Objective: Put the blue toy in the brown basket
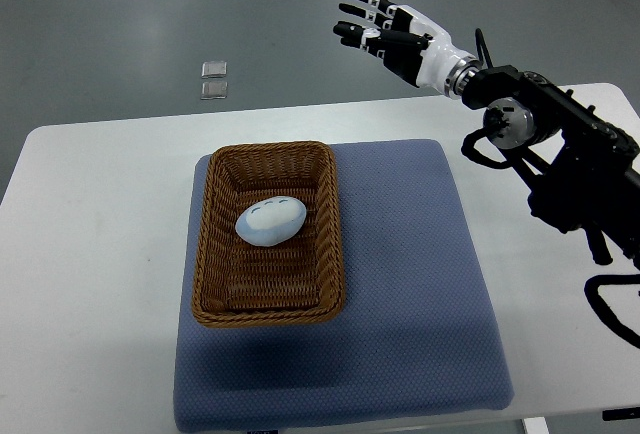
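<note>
On the white counter (90, 254) lies a blue-grey padded mat (420, 284), roughly square, its fabric finely textured. Brown wicker basket (268, 306) sits on the left half of the mat, rectangular, long axis running away from the camera, rim intact all round. Blue toy (270, 220) rests inside the basket, on the woven floor, slightly toward the far end and near the middle between the side walls; it is a pale blue-white rounded oval, lying tilted, with a faint darker blue marking along its upper side. That marking is too small to read as writing or a logo. No legible brand, label or text shows on the basket, the mat or the toy. Right robot hand (385, 29) is raised beyond the far edge of the counter, well apart from the basket, above the grey floor (120, 24); its black-and-white fingers (360, 2) are spread and extended toward the left, holding nothing. Its arm (560, 154), black with exposed joints and cabling, enters from the right edge and crosses the counter's far right corner. No lettering can be made out on the arm. Two small clear square items (213, 79) lie on the floor past the counter, one just behind the other; contents unreadable. Left arm does not appear.
</note>
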You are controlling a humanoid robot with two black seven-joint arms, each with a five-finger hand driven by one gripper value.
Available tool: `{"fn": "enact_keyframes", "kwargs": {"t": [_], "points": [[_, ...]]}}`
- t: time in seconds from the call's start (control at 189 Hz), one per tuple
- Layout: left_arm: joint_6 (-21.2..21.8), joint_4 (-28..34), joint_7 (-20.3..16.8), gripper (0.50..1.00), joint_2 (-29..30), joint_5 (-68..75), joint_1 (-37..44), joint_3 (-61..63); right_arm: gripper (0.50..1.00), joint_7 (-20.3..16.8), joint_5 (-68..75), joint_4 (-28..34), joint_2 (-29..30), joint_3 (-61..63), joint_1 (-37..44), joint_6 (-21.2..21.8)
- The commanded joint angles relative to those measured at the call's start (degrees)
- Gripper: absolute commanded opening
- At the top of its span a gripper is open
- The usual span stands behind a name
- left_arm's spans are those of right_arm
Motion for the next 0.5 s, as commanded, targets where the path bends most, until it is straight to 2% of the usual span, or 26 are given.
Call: {"fn": "enact_keyframes", "kwargs": {"t": [0.0,0.08,0.27,0.498], "points": [[-0.01,-0.01,0.00,1.000,0.00,0.00,0.08,0.00,0.891,3.54,3.63,-0.19,0.21,6.09,-4.87,0.19],[-0.01,0.17,0.00,1.000,0.00,0.00,0.08,0.00,0.893,5.82,6.79,-0.37,1.00,7.06,-7.94,0.46],[-0.01,0.26,0.00,1.000,0.00,0.00,0.08,0.00,0.893,8.72,8.81,-1.60,2.93,7.24,-12.07,0.63],[-0.01,0.08,0.00,1.000,0.00,0.00,0.08,0.00,0.895,9.34,8.90,-1.77,3.46,7.24,-13.13,1.60]]}}
